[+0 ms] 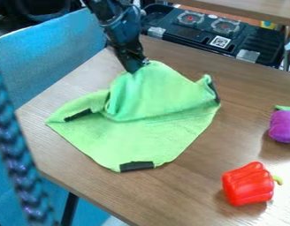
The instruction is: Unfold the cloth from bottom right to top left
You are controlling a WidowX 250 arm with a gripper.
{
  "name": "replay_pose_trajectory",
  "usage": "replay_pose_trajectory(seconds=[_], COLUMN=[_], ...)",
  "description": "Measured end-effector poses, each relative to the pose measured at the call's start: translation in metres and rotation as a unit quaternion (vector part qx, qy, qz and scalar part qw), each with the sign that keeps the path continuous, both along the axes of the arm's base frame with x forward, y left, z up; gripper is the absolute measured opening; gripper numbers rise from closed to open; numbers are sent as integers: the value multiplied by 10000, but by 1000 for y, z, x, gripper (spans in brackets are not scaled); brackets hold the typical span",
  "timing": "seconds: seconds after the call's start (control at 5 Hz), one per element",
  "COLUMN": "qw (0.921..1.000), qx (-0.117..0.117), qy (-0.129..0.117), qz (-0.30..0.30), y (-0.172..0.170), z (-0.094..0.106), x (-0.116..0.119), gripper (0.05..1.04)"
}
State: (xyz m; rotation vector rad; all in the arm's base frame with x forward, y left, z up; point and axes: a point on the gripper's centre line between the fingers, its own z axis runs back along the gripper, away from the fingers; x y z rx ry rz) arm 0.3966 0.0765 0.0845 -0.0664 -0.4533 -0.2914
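Observation:
The gripper hangs at the upper middle of the camera view, over the cloth's far edge, shut on the cloth there. The light green cloth lies on the wooden table with its far part raised and bunched in folds below the gripper. Its near part is spread flat, with a black patch at the near corner and another toward the left. A third dark patch shows at the right corner, which is turned up.
A red toy pepper lies at the lower right of the table, and a purple toy vegetable is at the right edge. Behind the table stands a black case. A blurred braided cord crosses the left foreground.

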Motion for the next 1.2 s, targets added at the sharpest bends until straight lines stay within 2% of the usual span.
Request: replay_pose_trajectory(seconds=[0.4, 0.6, 0.8, 1.2], qw=[9995, 9995, 9992, 9989], qx=[12, 119, 111, 304], qy=[14, 68, 57, 306], qz=[301, 276, 378, 175], y=[21, 28, 41, 61], z=[2, 3, 7, 1], x=[22, 28, 34, 50], gripper=[51, 51, 51, 51])
